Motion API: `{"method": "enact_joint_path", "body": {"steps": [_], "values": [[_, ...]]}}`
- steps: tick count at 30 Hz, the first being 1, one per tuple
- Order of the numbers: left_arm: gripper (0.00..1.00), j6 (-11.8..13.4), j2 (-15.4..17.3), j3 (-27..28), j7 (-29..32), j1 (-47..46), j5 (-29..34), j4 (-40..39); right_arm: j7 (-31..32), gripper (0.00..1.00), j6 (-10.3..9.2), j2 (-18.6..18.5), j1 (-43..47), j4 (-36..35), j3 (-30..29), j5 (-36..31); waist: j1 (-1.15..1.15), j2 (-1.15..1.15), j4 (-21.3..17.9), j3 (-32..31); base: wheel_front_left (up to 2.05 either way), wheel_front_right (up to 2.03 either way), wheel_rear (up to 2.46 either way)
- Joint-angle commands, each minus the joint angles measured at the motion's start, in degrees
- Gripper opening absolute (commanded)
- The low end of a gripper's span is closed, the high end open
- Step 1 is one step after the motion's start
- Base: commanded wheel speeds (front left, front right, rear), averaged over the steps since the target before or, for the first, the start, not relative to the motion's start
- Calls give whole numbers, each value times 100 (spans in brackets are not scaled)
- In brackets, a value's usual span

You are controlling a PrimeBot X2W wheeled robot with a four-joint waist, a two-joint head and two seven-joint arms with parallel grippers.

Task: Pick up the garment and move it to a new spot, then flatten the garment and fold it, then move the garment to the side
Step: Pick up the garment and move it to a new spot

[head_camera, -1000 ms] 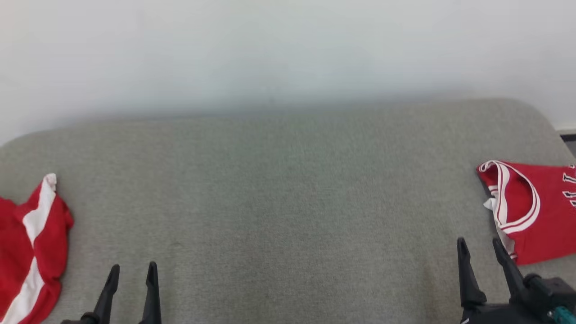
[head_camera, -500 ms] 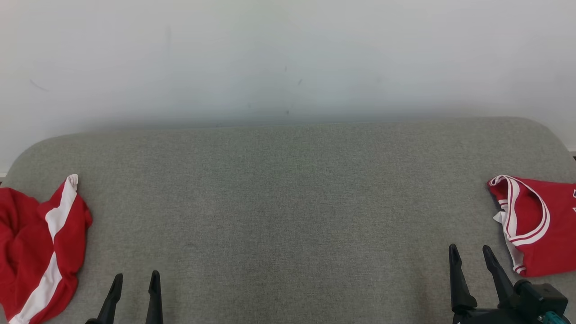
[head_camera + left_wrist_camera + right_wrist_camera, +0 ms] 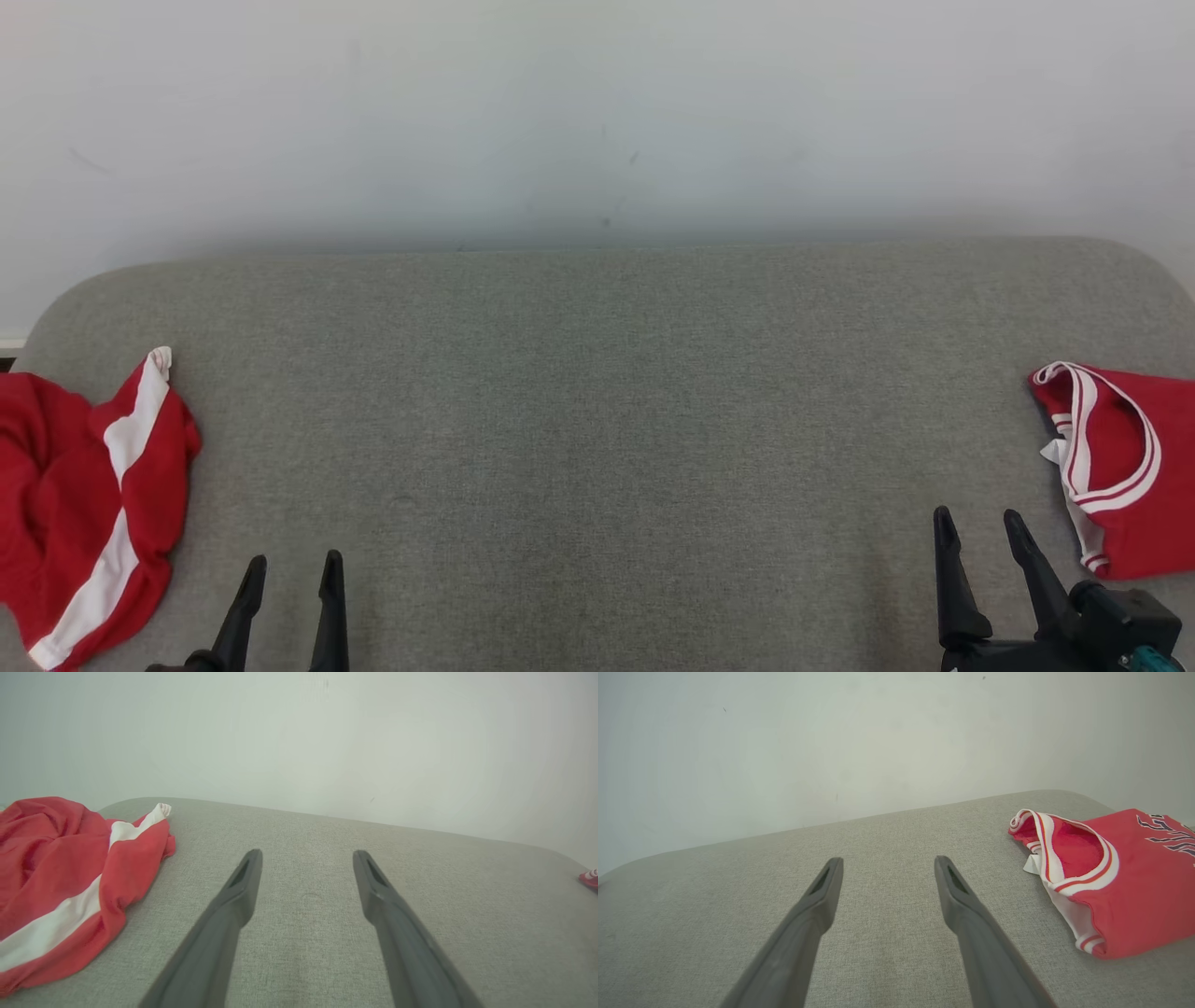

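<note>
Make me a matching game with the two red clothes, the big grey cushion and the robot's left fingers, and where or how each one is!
Things:
1. striped red garment
2. red jersey
3. grey cushion
4. left gripper

Places or states:
A. fingers apart, holding nothing
B. lying flat at the robot's right
C. underneath both clothes
D. bunched up at the robot's left

Pairs: 1-D, 2-B, 3-C, 4-A

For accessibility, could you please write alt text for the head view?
A crumpled red-and-white garment lies far left and a red jersey far right on a grey padded surface. The open left gripper and right gripper point up below.
</note>
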Motion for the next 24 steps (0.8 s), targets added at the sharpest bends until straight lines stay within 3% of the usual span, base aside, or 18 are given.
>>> {"method": "enact_joint_path", "body": {"steps": [1,24], "values": [[100,9,-1,21,-2,-34,-49,2,16,100,-11,-23,24,-7,-10,-62,0,0,105,-9,0,0,0],[100,11,63,117,-1,110,-85,89,22,100,-12,-73,5,54,330,45,0,0,2123,-36,0,0,0]]}}
